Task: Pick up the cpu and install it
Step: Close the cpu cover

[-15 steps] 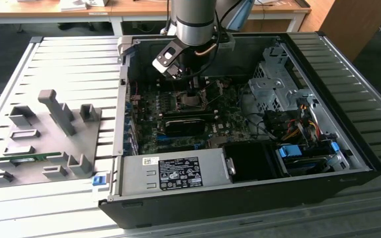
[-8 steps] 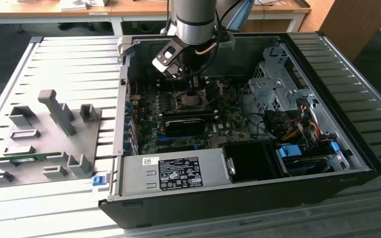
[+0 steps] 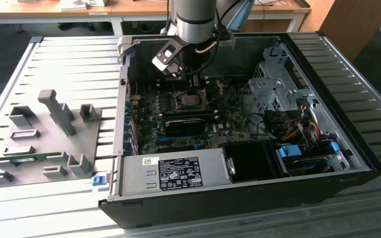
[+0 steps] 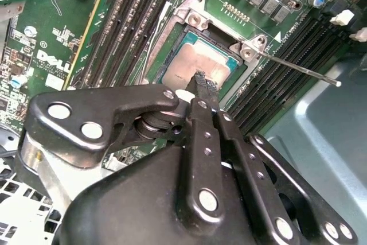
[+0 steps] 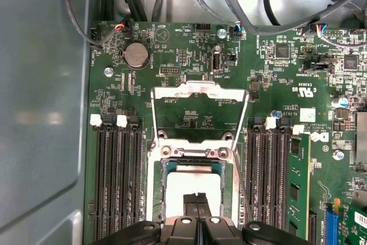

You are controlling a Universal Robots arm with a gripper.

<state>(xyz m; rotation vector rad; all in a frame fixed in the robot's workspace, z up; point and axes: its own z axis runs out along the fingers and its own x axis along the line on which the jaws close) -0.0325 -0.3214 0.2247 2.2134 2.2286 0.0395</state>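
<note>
The cpu (image 4: pixel 192 61), a flat square chip with a silver top, lies flat in the motherboard socket (image 4: pixel 172 24), whose hinged metal frame (image 5: pixel 198 110) stands swung open. My gripper (image 4: pixel 203 84) hangs just over the chip with its two black fingers pressed together, tips at or just above the chip's top; contact cannot be told. The first wrist view has the cpu (image 5: pixel 192 185) under the same paired fingertips (image 5: pixel 196 202). In the exterior view the gripper (image 3: pixel 190 91) reaches down into the open computer case (image 3: pixel 349 148) over the socket (image 3: pixel 192 102).
The socket's thin lever (image 4: pixel 298 67) sticks out sideways. Black memory slots (image 5: pixel 117 182) flank the socket, one holding a green stick (image 5: pixel 298 182). In the case are a power supply (image 3: pixel 170 173), a drive cage (image 3: pixel 273 84) and cables. A grey fixture plate (image 3: pixel 45 134) lies at the exterior view's left.
</note>
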